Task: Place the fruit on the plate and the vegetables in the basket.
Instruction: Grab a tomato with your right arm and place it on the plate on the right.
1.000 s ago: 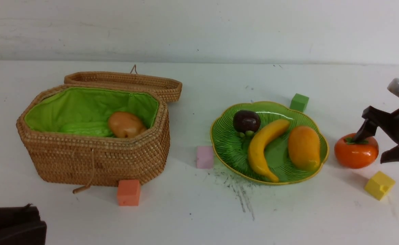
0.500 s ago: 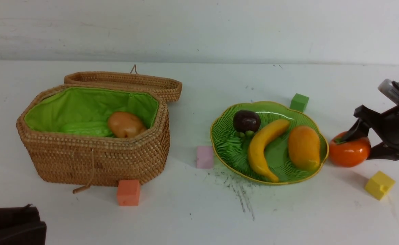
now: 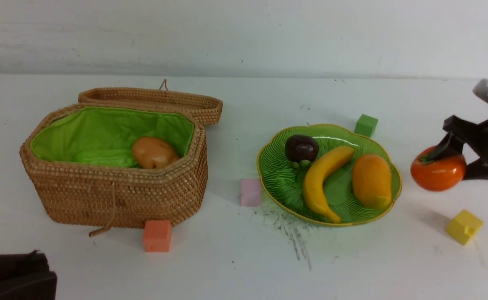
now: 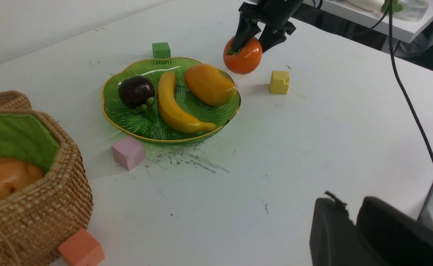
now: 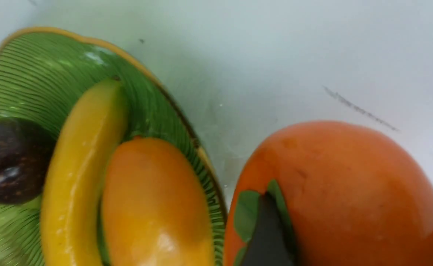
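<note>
My right gripper (image 3: 448, 168) is shut on the round orange persimmon (image 3: 437, 175), one finger on its green calyx. It holds the fruit just above the table, right of the plate (image 3: 279, 181). Seen from the right wrist, the persimmon (image 5: 342, 192) fills the space between the fingers. On the green plate lie the banana (image 3: 323, 179), the mangosteen (image 3: 301, 148) and the mango (image 3: 372, 180). The open wicker basket (image 3: 119, 196) holds the potato (image 3: 153, 152) and the cucumber (image 3: 104, 158). My left gripper (image 4: 349, 207) sits shut and empty at the near left.
Foam cubes stand around: green (image 3: 366, 125) behind the plate, pink (image 3: 250, 192) at its left edge, orange (image 3: 157, 236) before the basket, yellow (image 3: 464, 226) below the held persimmon. The basket lid (image 3: 152, 100) lies folded back.
The right gripper closed around the persimmon, nudged it toward the plate, then lifted it off the table. The left arm has not moved.
</note>
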`<state>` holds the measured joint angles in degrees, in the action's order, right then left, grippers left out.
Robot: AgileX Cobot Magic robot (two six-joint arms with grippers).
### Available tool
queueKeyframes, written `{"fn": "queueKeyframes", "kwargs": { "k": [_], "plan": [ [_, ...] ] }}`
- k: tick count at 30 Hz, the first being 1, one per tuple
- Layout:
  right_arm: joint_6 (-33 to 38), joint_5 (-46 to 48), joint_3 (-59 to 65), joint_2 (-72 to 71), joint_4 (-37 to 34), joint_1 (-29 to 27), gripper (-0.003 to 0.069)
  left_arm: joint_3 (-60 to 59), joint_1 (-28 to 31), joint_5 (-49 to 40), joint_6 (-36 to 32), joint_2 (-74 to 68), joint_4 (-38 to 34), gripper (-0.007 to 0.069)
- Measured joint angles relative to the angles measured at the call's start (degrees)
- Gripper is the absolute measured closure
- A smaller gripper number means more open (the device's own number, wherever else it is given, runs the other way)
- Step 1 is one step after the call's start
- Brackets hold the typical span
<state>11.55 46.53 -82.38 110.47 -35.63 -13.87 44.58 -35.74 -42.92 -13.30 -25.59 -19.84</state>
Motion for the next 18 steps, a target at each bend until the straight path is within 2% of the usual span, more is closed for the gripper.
{"fn": "queueKeyframes", "kwargs": {
  "k": [4, 7, 12, 14, 15, 18],
  "plan": [
    [0.00, 2.94, 0.00, -6.71, 0.94, 0.48, 0.0151, 0.00, 0.00, 0.25, 0.00, 0.00, 1.02, 0.0523],
    [0.00, 5.52, 0.00, -11.79, 0.72, 3.15, 0.0151, 0.00, 0.00, 2.32, 1.09, 0.00, 4.71, 0.0522],
    [1.47, 3.78, 0.00, -16.95, -0.89, 16.71, 0.0151, 0.00, 0.00, 6.89, 11.59, 0.00, 17.38, 0.0523],
    [1.66, 2.70, 0.00, -16.82, -0.84, 18.78, 0.0151, 0.00, 0.00, 7.04, 14.71, 0.00, 19.84, 0.0523],
    [1.81, -0.48, 0.00, -15.60, -0.48, 23.30, 0.0151, 0.00, 0.00, 6.92, 18.35, 0.00, 24.05, 0.0523],
    [1.86, -3.93, 0.00, -13.27, 0.57, 26.74, 0.0151, 0.00, 0.00, 6.41, 23.69, 0.00, 28.45, 0.0522]
  ]
}}
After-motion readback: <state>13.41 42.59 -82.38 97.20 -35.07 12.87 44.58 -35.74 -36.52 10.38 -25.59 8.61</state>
